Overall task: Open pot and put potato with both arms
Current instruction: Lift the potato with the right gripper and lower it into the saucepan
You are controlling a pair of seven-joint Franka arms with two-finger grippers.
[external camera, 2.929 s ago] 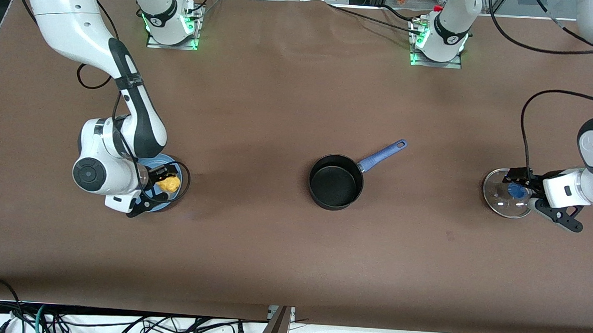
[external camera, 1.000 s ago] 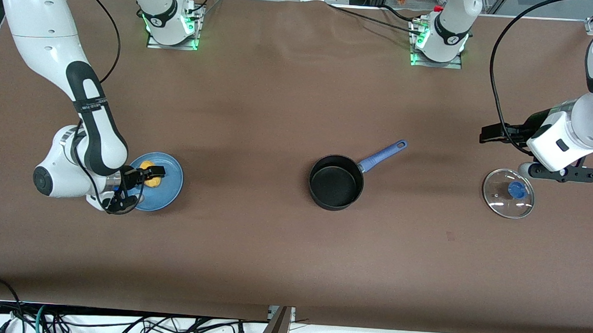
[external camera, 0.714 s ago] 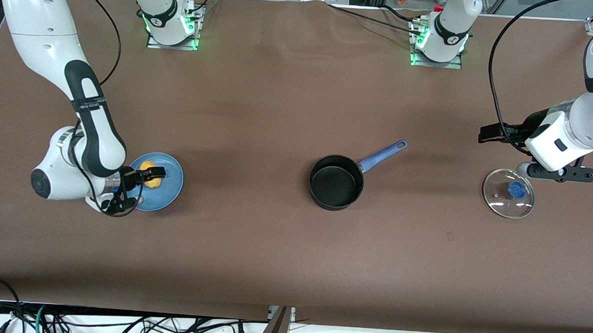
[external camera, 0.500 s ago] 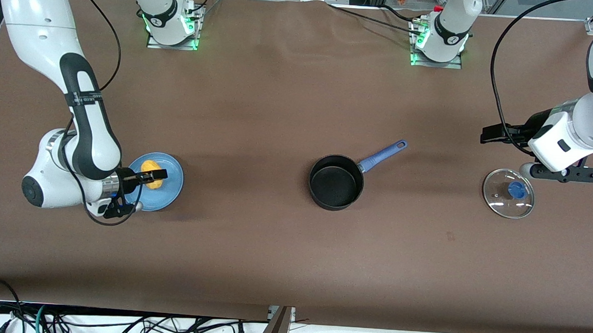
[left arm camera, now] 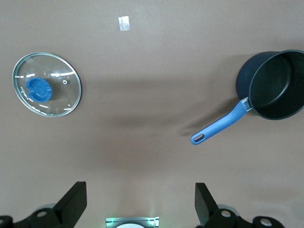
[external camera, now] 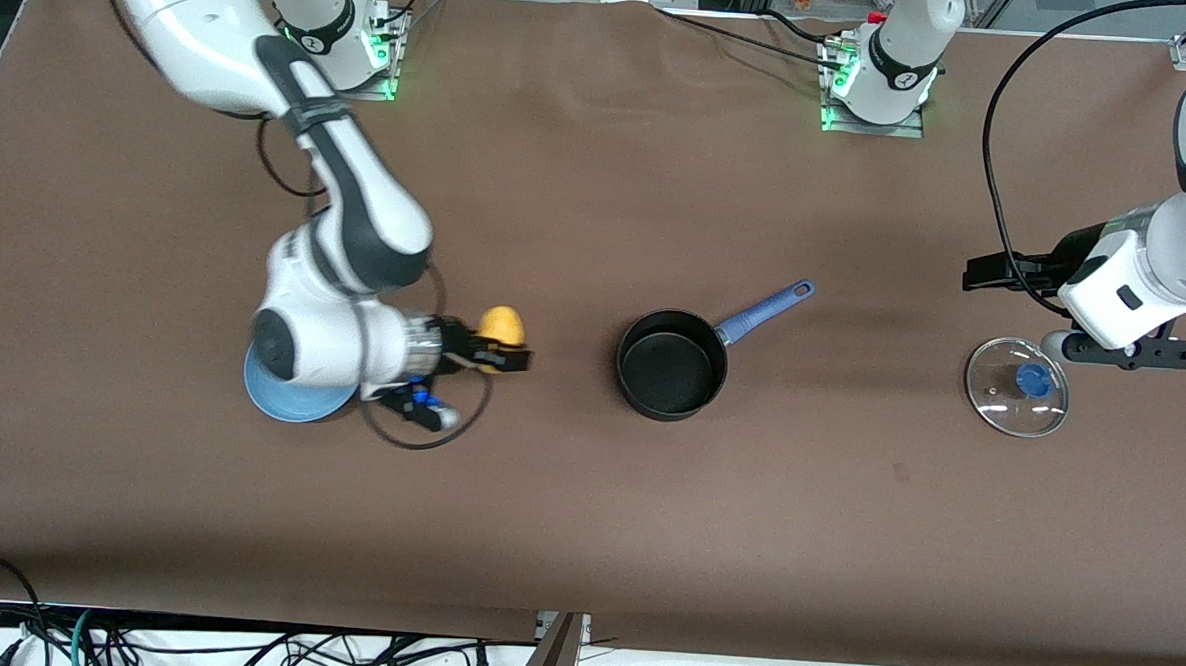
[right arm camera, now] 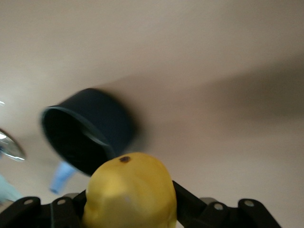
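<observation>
The lid is off the pot; the right gripper holds the potato beside the pot, not yet in; the left gripper waits wide open above the lid.

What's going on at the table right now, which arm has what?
The right gripper is shut on the small lumpy yellow-orange potato, holding it over the bare brown table between the flat light-blue plate and the open black saucepan with the blue handle. The clear glass lid with the blue knob lies on the table toward the left arm's end. The left gripper hangs open above the table beside that lid, waiting. The saucepan holds nothing yet.
</observation>
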